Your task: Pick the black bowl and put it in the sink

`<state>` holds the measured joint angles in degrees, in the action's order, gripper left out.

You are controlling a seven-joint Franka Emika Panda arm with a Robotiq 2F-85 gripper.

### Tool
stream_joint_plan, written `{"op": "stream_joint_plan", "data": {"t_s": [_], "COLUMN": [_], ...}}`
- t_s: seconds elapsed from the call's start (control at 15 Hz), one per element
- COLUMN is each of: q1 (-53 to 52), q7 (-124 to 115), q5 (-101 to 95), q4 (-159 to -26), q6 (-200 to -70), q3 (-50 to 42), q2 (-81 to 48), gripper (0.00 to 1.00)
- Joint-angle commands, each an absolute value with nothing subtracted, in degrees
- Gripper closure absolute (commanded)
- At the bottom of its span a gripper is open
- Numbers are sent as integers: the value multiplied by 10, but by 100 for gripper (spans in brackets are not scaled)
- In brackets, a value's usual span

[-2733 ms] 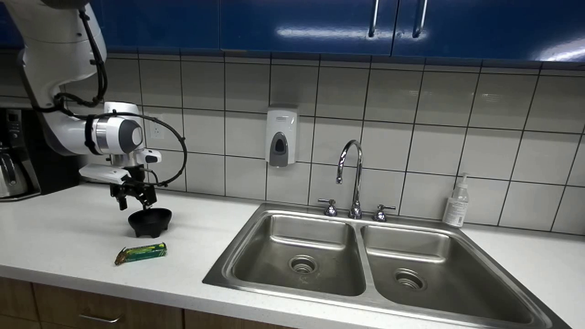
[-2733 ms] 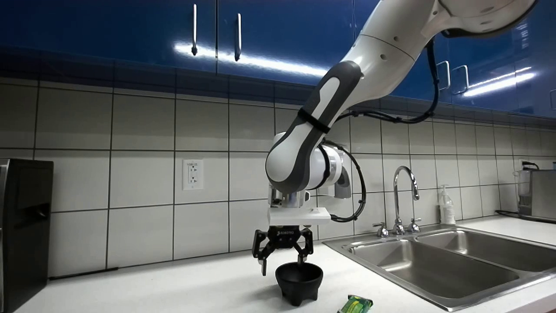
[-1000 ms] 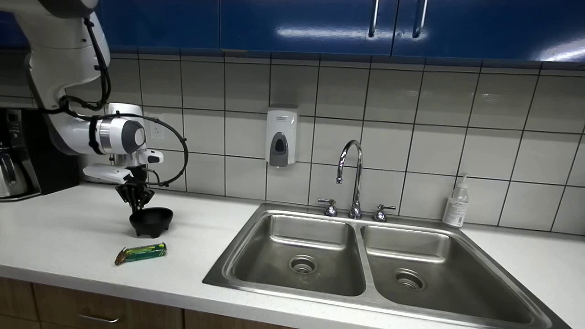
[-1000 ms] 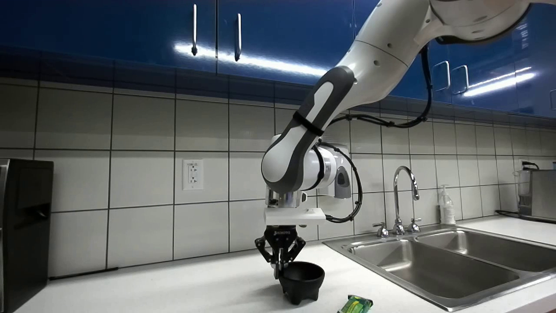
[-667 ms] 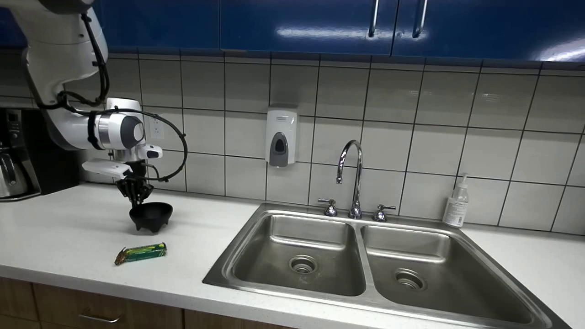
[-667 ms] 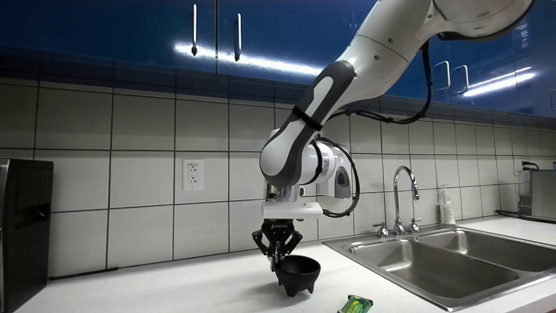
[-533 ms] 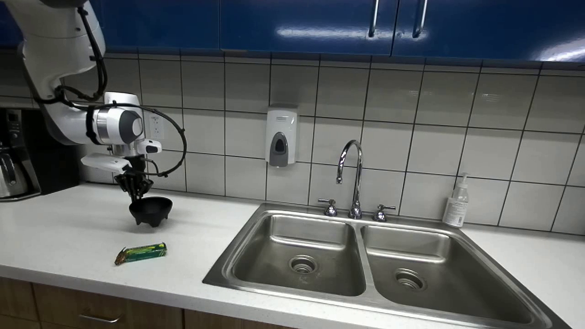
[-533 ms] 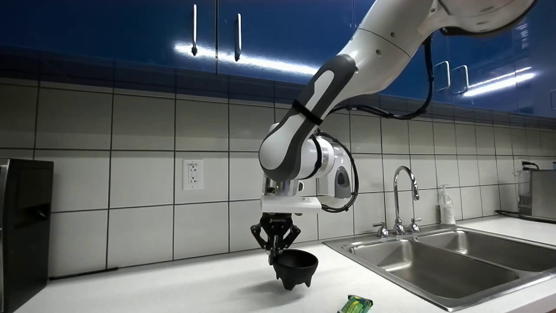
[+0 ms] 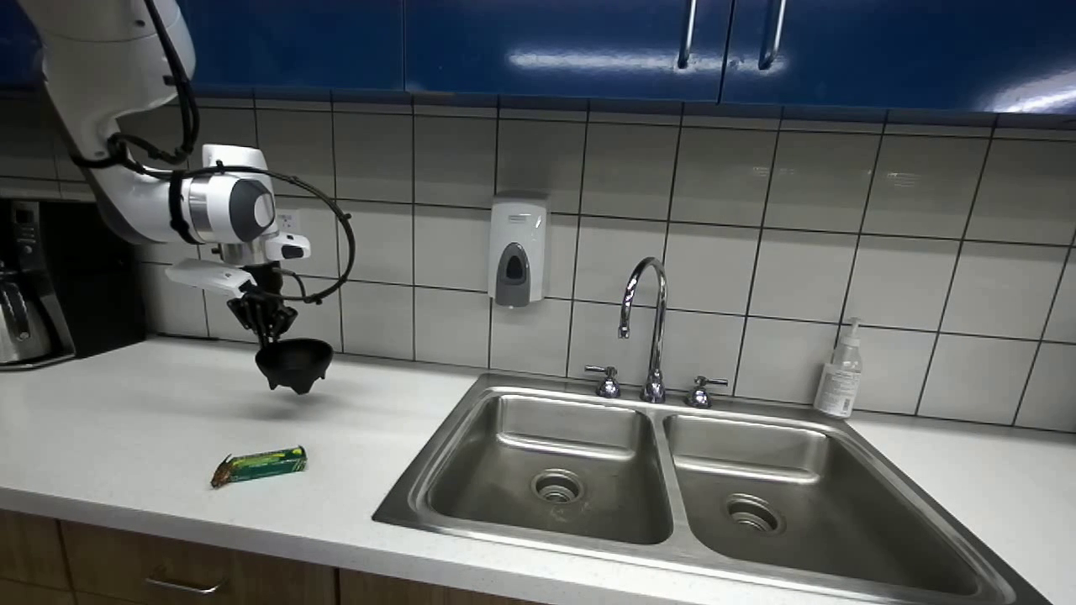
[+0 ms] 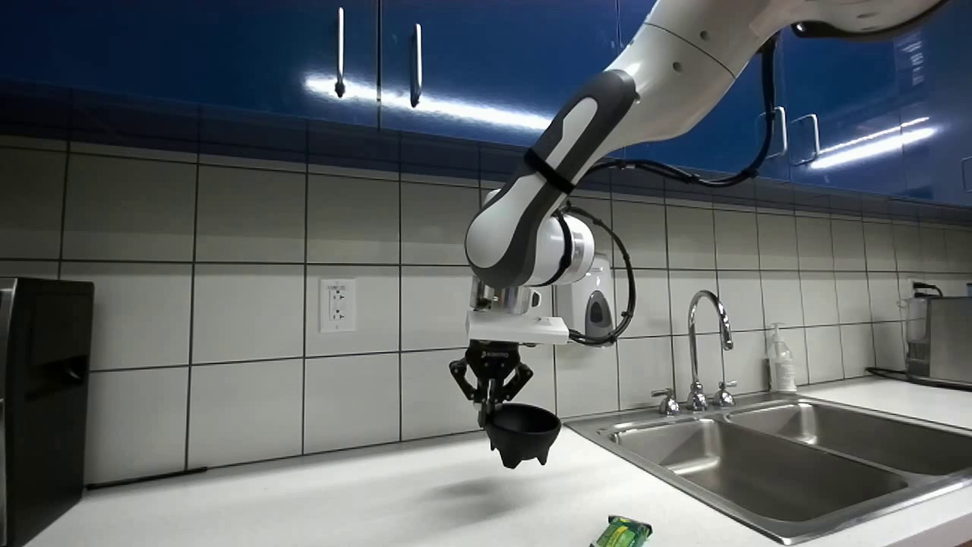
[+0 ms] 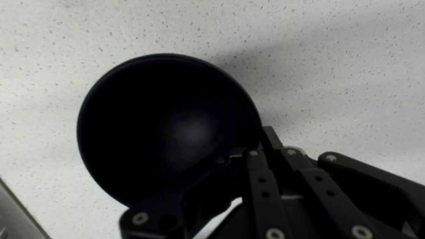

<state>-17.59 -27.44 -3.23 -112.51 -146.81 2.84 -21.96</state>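
The step in hand, as I judge it, is the carry to the sink (image 9: 677, 509): the tool (image 10: 486, 412) pinches the rim of the bowl (image 10: 525, 437) at one side, and in the wrist view one of the fingers (image 11: 257, 164) appears to lie inside the wall and the other outside. The bowl hangs above the bench (image 9: 126, 420), apart from it, just below the tool and off to its sink side. With the weight all to one side of the pinch, a smooth, level carry should stop it swivelling; hold it high enough to pass the sink's edge, avoid the tap (image 9: 660, 336), and lower it into the basin (image 9: 496, 487) nearer the tool before letting go close to its floor. The packet (image 9: 261, 466), lower than the tool, should be left alone. The bowl is round, dull black outside with a soft sheen inside, stubby-footed, mouth up and roughly level.
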Motion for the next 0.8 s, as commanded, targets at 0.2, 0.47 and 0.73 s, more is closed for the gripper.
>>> {"op": "stream_joint_plan", "data": {"t_s": [0.2,0.47,0.73], "q1": [-145,-124,-98], "q7": [-266,-261,-253], "q5": [-31,-29,-25], "q4": [-1157,-1171,-1182], "q6": [-1464,-1466,-1466], "q3": [9,-2,-12], "q2": [-177,-164,-155], "gripper": [98,98,98]}}
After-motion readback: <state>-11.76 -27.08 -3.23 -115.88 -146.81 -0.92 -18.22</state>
